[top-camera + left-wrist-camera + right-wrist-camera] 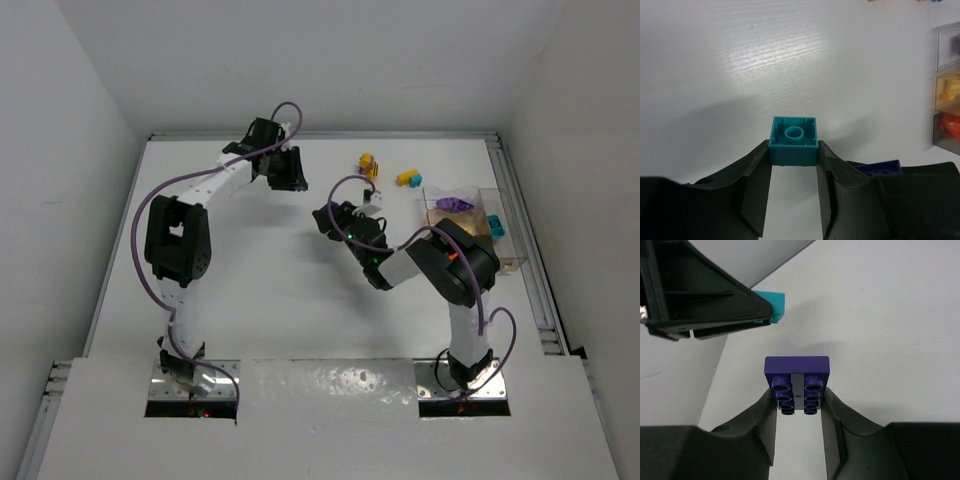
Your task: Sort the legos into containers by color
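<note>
A teal lego point(793, 141) sits clamped between my left gripper's point(793, 152) fingertips, its hollow underside facing the camera, well above the white table. My right gripper point(799, 397) is shut on a dark purple lego point(797, 376), studs toward the camera. The two grippers hover close together over the table's middle, left gripper point(283, 172) up-left of right gripper point(330, 218). The teal lego point(774, 307) shows in the right wrist view, and the purple lego point(883, 168) peeks past my left finger. The clear containers point(508, 263) stand at the right, holding purple point(455, 203) and teal point(495, 225) legos.
Two small loose clumps lie on the table behind the grippers: an orange-yellow one point(368, 163) and a yellow-teal one point(408, 178). In the left wrist view the containers point(946, 75) show yellow point(952, 87) and orange point(951, 127) pieces. A raised rail point(525, 230) borders the table's right side.
</note>
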`<state>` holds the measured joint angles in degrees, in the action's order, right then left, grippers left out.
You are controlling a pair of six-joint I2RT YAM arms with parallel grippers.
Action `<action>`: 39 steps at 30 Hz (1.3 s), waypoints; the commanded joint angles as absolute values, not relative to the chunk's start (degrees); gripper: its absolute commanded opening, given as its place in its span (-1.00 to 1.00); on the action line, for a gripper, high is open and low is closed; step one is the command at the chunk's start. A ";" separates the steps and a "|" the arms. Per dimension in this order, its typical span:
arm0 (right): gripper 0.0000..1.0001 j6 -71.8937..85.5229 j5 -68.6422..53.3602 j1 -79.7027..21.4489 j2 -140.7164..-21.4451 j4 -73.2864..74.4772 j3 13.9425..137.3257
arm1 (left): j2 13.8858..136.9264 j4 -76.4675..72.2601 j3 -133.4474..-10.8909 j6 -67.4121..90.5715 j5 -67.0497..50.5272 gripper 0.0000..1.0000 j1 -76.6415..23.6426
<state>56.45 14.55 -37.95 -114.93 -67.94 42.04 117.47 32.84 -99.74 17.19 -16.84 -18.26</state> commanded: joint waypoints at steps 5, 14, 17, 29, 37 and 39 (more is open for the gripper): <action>-1.00 49.06 4.34 -28.67 -94.44 -41.82 40.06 | 115.93 34.80 -102.03 9.25 -16.16 -1.00 -17.58; -1.00 17.14 7.24 -10.91 -88.77 31.26 70.21 | 114.96 40.69 -105.56 -1.65 -21.35 -1.00 -17.23; -1.00 29.63 2.96 -2.66 -87.63 33.58 71.28 | 114.26 40.69 -105.73 -2.02 -21.62 -1.00 -16.96; -1.00 86.84 -13.45 8.88 -95.08 -12.48 53.61 | 111.54 39.46 -103.71 -0.97 -23.21 -1.00 -16.96; -1.00 88.68 -9.41 8.96 -96.33 -13.18 52.82 | 111.88 39.29 -103.89 -0.62 -23.03 -1.00 -16.87; -0.95 88.42 -9.23 8.88 -97.03 -13.18 52.91 | 111.88 39.20 -103.89 -0.44 -23.03 -1.00 -16.87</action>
<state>86.02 -10.46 8.82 -97.03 -9.28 52.42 114.48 40.56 -103.50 -0.16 -22.22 -17.56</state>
